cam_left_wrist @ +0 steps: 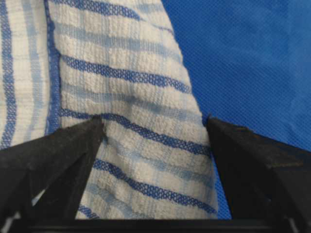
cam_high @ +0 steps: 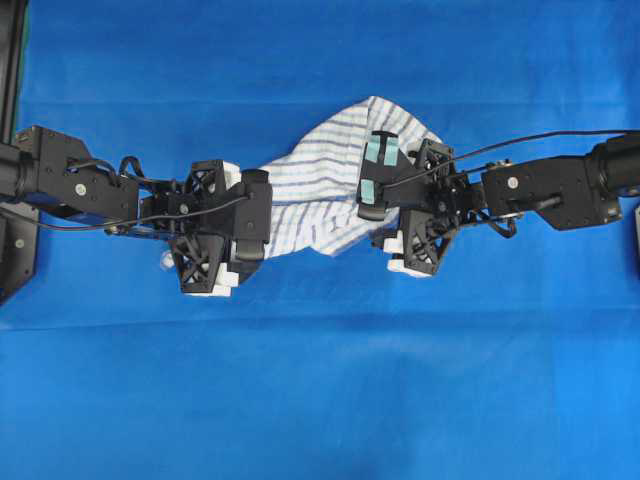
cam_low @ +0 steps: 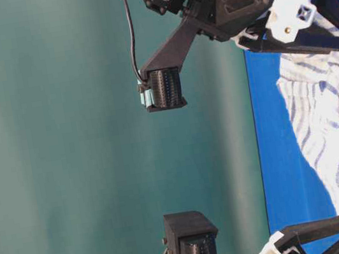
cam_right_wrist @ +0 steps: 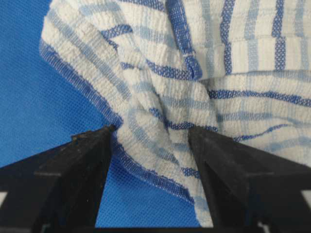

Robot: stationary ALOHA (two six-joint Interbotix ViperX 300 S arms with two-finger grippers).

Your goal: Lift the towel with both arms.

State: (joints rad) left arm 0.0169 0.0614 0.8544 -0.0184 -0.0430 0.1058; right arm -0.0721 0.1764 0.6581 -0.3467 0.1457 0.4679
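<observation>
Both grippers, left gripper (cam_left_wrist: 153, 128) and right gripper (cam_right_wrist: 150, 133), wide open, straddling towel (cam_high: 325, 190) folds mid-frame; grasp step; next: close jaws together, then lift.

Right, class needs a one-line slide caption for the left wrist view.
Left gripper, jaws open, straddling a fold of the striped towel on the blue table covering.

In the overhead view, the left black lattice-frame pincer (cam_high: 240, 232) is covering the nine o'clock edge of the white blue-striped soft cloth towel (cam_high: 310, 185), while the right teal-taped pincer (cam_high: 385, 215) is masking its three o'clock edge. In both wrist views the towel is running off the frame's twelve o'clock edge.
</observation>
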